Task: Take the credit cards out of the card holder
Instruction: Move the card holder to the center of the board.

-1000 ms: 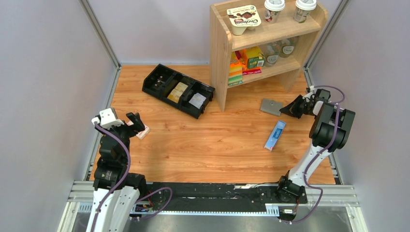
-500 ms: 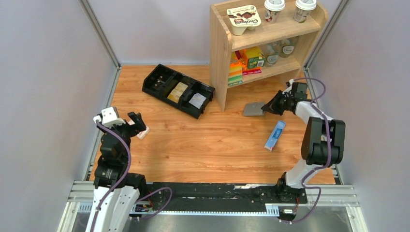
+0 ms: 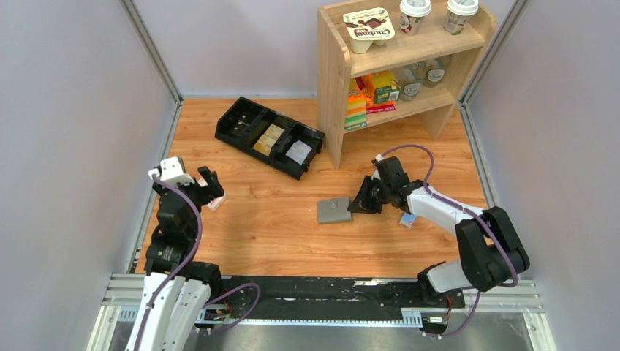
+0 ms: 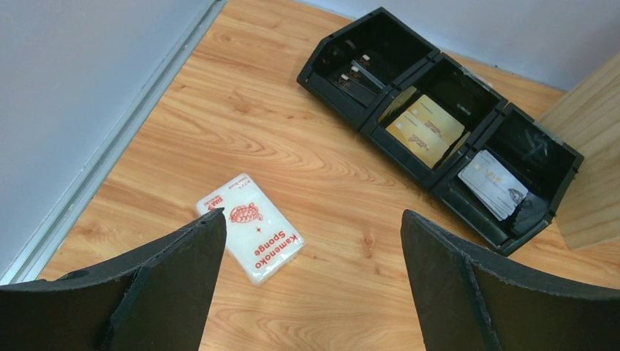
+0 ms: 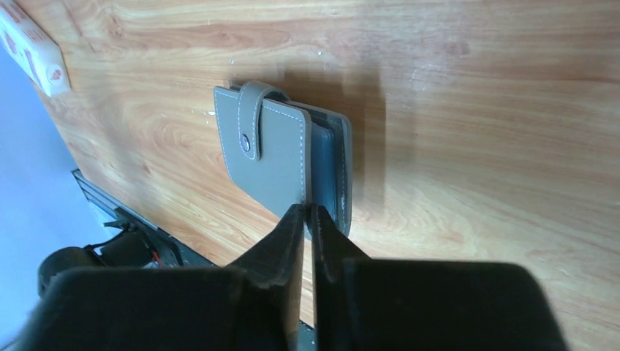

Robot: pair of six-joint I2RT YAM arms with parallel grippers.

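The grey card holder is closed, with its snap strap fastened, low over the middle of the wooden table. My right gripper is shut on the edge of its cover. In the right wrist view the closed fingers pinch the grey cover of the holder. I cannot tell whether the holder touches the table. No credit cards show in the holder. My left gripper is open and empty at the table's left, above a white-and-red sponge packet; in its wrist view the gripper has wide jaws.
A black compartmented tray at the back left holds tan cards and pale cards. A wooden shelf unit with goods stands at the back right. A blue-and-white packet lies partly under my right arm.
My right arm has carried the closed card holder from beside the shelf at the right to the middle of the table, leftward and nearer. The left arm has barely moved.
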